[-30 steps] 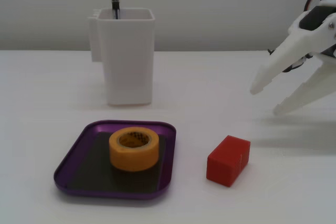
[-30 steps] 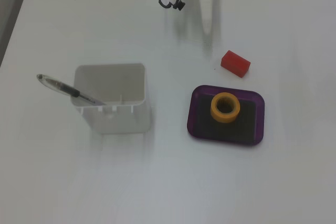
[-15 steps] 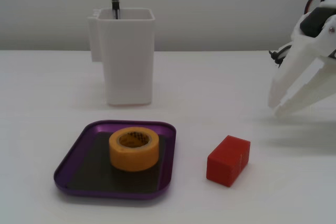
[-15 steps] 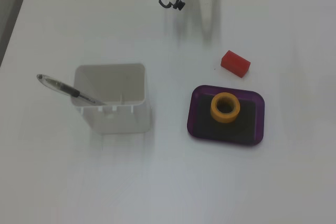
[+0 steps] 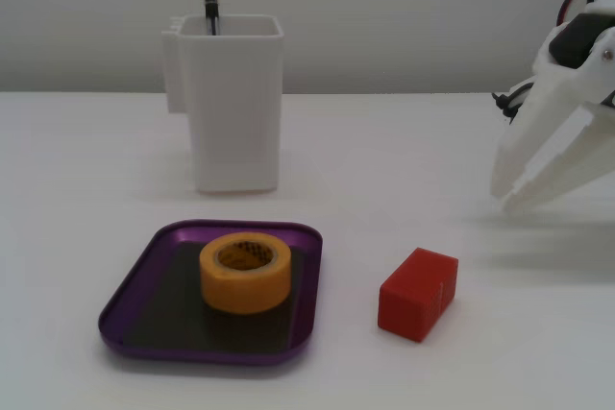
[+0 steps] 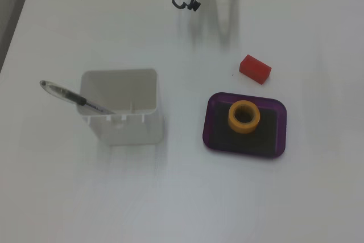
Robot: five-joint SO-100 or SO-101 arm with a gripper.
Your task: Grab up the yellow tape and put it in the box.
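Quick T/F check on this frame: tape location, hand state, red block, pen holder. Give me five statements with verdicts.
1. The yellow tape lies inside the purple tray. True.
2. The hand grips the tape. False: it hangs apart from it at the right of the side fixed view, holding nothing.
3. The red block sits in the tray. False: it rests on the table beside it.
4. A pen stands in the white container. True.
5. The tape stands on edge. False: it lies flat, hole facing up.
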